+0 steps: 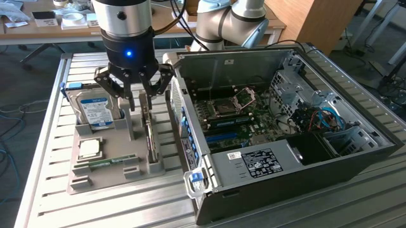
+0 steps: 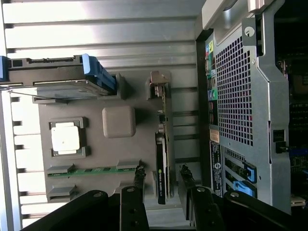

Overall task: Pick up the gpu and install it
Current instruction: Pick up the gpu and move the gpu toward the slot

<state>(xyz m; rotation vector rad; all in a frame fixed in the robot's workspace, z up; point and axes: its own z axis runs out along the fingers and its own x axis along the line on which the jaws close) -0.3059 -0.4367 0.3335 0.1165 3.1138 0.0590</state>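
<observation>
From my station I see a metal table [image 1: 44, 190] of long ridged slats; two things rest straight on it; a grey moulded tray [image 1: 120, 156] sits flat toward the exterior view's left; a black computer case [image 1: 285, 190] lies on its side toward the exterior view's right, open side up; tray and case sit just beside each other, whether touching I cannot tell; bare slats show around both.
</observation>
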